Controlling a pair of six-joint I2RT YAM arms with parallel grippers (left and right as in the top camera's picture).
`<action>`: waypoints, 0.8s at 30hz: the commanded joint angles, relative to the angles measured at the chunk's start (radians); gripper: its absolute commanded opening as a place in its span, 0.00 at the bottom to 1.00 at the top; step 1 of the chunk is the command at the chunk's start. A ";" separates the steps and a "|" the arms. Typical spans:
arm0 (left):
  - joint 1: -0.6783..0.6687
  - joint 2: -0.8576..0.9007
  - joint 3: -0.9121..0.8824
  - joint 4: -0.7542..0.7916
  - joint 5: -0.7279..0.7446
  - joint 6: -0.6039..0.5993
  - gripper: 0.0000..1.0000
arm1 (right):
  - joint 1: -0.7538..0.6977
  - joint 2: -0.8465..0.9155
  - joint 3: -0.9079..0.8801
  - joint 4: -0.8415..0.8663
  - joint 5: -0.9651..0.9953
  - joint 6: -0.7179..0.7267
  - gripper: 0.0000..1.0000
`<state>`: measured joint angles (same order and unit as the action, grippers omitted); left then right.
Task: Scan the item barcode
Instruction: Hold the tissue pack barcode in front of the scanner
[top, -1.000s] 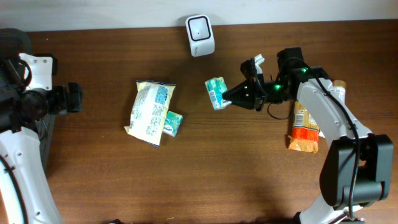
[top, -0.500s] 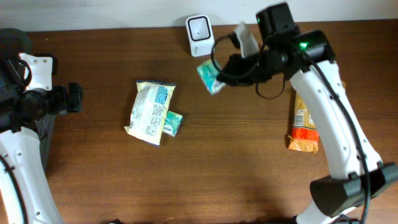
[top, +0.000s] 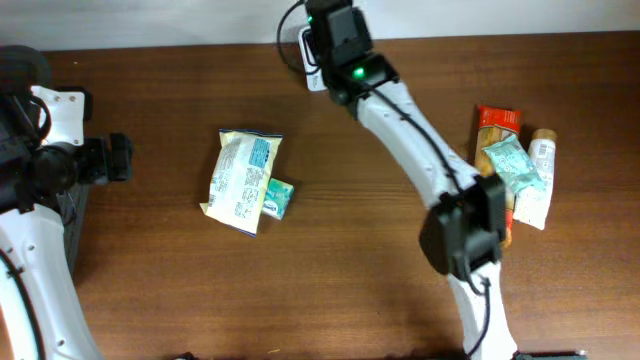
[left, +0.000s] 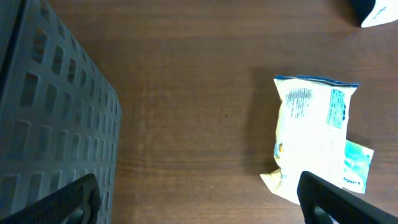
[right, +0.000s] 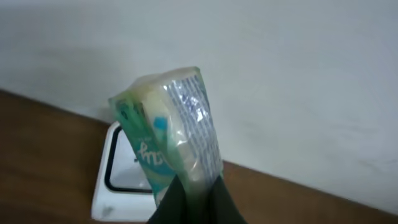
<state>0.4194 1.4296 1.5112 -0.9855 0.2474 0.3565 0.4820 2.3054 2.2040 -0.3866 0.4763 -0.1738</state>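
Observation:
My right gripper (right: 193, 196) is shut on a small green and white packet (right: 171, 130), pinched at its lower end and held upright. In the right wrist view the white barcode scanner (right: 121, 183) with its dark window sits just behind and below the packet, at the table's back edge by the wall. From overhead, the right arm (top: 400, 110) reaches to the back centre and covers both the packet and most of the scanner. My left gripper (left: 199, 205) hangs open over bare table at the far left, holding nothing.
A yellow-white snack bag (top: 243, 180) lies left of centre with a small green packet (top: 279, 198) against its right side. An orange packet (top: 497, 118), another green packet (top: 512, 165) and a white tube (top: 541, 175) lie at the right. A grey basket (left: 50, 124) stands far left.
The right arm has swung from the right middle up to the back centre, carrying the green packet to the scanner. The items at the right are now uncovered. The left arm has not moved.

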 joint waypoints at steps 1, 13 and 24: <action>0.003 -0.005 0.011 0.003 0.011 0.016 0.99 | 0.000 0.097 0.006 0.088 0.034 -0.156 0.04; 0.003 -0.005 0.011 0.003 0.011 0.016 0.99 | -0.011 0.217 0.006 0.184 0.029 -0.189 0.04; 0.003 -0.005 0.011 0.003 0.011 0.016 0.99 | -0.044 0.274 0.006 0.295 -0.030 -0.426 0.04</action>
<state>0.4194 1.4296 1.5112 -0.9836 0.2474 0.3569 0.4252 2.5748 2.2028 -0.1333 0.4610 -0.5209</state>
